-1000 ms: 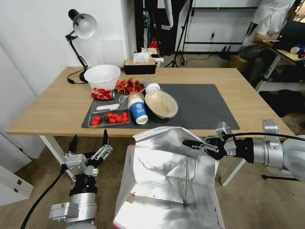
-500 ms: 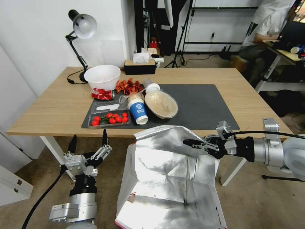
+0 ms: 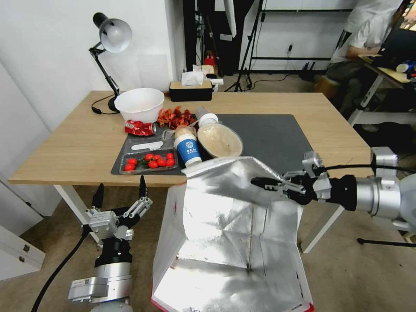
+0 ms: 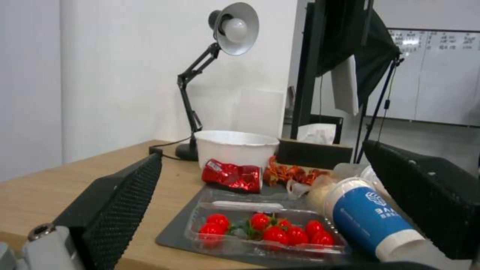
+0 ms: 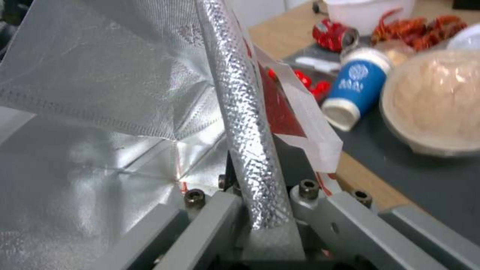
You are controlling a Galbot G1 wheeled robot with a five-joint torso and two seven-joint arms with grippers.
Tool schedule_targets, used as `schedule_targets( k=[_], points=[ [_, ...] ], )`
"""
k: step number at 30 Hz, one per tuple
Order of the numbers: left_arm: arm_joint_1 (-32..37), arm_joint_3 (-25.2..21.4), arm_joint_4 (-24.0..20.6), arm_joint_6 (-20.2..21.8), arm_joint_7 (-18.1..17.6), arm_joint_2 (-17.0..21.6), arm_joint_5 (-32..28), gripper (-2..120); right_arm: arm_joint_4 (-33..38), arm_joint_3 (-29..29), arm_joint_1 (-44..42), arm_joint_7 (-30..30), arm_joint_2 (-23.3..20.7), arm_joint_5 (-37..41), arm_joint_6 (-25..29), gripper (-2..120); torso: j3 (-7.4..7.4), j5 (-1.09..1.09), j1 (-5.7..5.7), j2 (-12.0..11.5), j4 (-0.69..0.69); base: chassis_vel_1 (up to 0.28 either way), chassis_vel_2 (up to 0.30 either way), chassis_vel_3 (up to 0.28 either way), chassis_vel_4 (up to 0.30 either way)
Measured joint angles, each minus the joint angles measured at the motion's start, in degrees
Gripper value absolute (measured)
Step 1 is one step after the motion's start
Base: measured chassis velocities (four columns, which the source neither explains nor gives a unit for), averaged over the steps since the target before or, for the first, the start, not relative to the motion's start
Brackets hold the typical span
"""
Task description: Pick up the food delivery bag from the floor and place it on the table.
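Right gripper (image 3: 260, 183), at 3 o'clock in the head view: arm extended level from the right edge, wrist horizontal, fingers clamped on the right rim of the food delivery bag (image 3: 225, 234). Rim fold pinched between the jaws, foil strip running up from them in the right wrist view (image 5: 245, 123).

Left gripper (image 3: 120, 191), at 8 o'clock: forearm upright below the table's near edge, fingers (image 3: 143, 187) pointing up and spread apart, nothing between them; grasping nothing.

Food delivery bag hanging open-mouthed toward the camera, silver foil lining exposed, red panel edging at its bottom corners; top rim overlapping the near edge of the table (image 3: 73, 147) at 12 o'clock of the bag, lower part in front of the floor (image 3: 346, 268). Contact of bag base with floor: cannot tell. Interior bare foil.

Dark grey mat (image 3: 277, 138): right half bare, directly beyond the bag. Bare wood at the table's left and right ends.

Containers at 11 o'clock of the bag: clear tray of cherry tomatoes (image 3: 149, 161); blue paper cup (image 3: 188, 151) lying tilted; covered bowl (image 3: 219, 141) of pale food; white bowl (image 3: 139, 104), contents not visible; crushed red can (image 3: 139, 128); desk lamp (image 3: 110, 39) at the far left corner.
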Motion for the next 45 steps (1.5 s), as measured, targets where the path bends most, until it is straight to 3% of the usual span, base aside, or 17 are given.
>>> schedule_targets(
  k=[9,17,26,37,39,45],
  points=[
    [0.4,0.1,-0.1,-0.6,-0.1,-0.2,0.5,100,0.6,6.3,0.5,2.7,0.7,6.8,-0.3,0,-0.04,0.0,-0.04,-0.1,0.0,0.0,0.0,0.0,0.0],
    [0.9,0.3,-0.1,-1.0,-0.2,-0.2,1.3,100,-1.2,9.4,2.2,9.4,3.2,15.5,1.8,0,-0.07,0.0,-0.06,-0.1,0.0,0.0,0.0,0.0,0.0],
    [0.6,0.5,0.6,-1.0,-0.3,0.6,1.5,100,-1.4,10.2,3.2,24.8,7.0,26.3,8.2,0,-0.09,0.0,-0.08,-0.2,0.0,0.0,0.0,0.0,0.0],
    [-0.4,1.2,1.9,-0.4,-0.2,2.4,1.1,100,-2.4,10.2,5.0,41.5,8.9,31.5,14.0,0,-0.1,0.0,-0.09,-0.2,0.0,0.0,0.0,0.0,0.0],
    [-0.6,1.3,2.1,-0.3,-0.1,2.9,0.9,100,-3.5,8.8,7.2,48.2,9.7,32.8,15.5,0,-0.11,0.0,-0.09,-0.2,0.0,0.0,0.0,0.0,0.0],
    [-0.6,1.3,2.2,-0.2,-0.1,3.3,0.7,100,-5.7,4.5,12.7,56.6,11.3,34.1,17.7,0,-0.11,0.0,-0.09,-0.2,0.0,0.0,0.0,0.0,0.0]
  ],
)
